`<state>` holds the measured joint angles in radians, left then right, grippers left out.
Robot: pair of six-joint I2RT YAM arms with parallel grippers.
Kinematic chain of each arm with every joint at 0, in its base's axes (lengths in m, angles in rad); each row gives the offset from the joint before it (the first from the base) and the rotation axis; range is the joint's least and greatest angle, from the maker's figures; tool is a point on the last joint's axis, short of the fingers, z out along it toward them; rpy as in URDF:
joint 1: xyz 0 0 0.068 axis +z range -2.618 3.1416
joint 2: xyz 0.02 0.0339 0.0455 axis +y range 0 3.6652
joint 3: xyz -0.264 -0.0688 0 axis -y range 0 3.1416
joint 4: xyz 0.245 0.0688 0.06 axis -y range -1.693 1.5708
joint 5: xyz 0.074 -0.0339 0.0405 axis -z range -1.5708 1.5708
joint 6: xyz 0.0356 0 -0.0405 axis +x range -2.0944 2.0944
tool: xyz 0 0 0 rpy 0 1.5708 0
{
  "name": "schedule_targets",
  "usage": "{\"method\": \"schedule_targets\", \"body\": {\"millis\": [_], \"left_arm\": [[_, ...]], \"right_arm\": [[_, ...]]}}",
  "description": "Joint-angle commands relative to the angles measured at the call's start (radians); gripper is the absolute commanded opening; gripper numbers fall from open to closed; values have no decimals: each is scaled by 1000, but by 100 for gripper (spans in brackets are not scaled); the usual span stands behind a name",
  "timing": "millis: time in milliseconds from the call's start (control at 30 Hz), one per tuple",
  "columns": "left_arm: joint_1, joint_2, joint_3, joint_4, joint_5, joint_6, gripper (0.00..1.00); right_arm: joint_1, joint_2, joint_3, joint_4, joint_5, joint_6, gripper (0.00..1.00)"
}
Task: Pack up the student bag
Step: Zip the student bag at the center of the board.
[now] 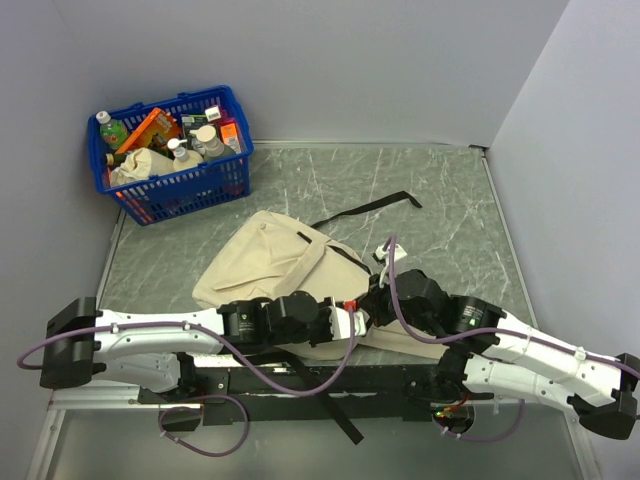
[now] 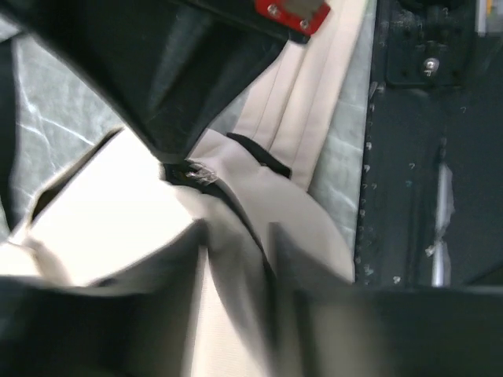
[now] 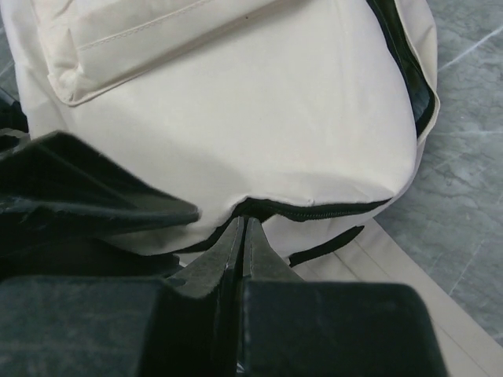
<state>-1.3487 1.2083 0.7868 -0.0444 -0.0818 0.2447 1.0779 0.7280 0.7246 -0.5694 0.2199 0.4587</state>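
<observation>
The student bag point(image 1: 265, 262), cream fabric with black straps, lies flat in the middle of the table. Both grippers meet at its near right edge. My right gripper point(image 3: 244, 223) is shut, its tips pinching the black zipper edge of the bag point(image 3: 236, 102) where the fabric peaks up. In the left wrist view that same black finger point(image 2: 185, 102) comes down onto a small metal piece on the zipper. My left gripper point(image 2: 237, 232) is blurred, its jaws apart and straddling a fold of the bag point(image 2: 102, 212). The bag's inside is hidden.
A blue plastic basket point(image 1: 160, 200) full of bottles and packets stands at the back left. One black strap point(image 1: 372, 204) trails behind the bag toward the back. The arms' black base rail point(image 1: 300, 380) runs along the near edge. Walls close in the left, back and right sides.
</observation>
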Motion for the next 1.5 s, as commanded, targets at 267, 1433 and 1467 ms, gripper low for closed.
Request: {"method": "schedule_targets", "body": {"millis": [267,1433,1467], "left_arm": [[-53,-1,-3,52,-47,10,1],[-44,-116,92,-262,448,263,1],[-44,-118,100,-279,467,278,1]], "right_arm": [[5,14,-11,13,90,21,0],[-489,209,30,63,202,-112,0],[-492,218,30,80,202,-124,0]]}}
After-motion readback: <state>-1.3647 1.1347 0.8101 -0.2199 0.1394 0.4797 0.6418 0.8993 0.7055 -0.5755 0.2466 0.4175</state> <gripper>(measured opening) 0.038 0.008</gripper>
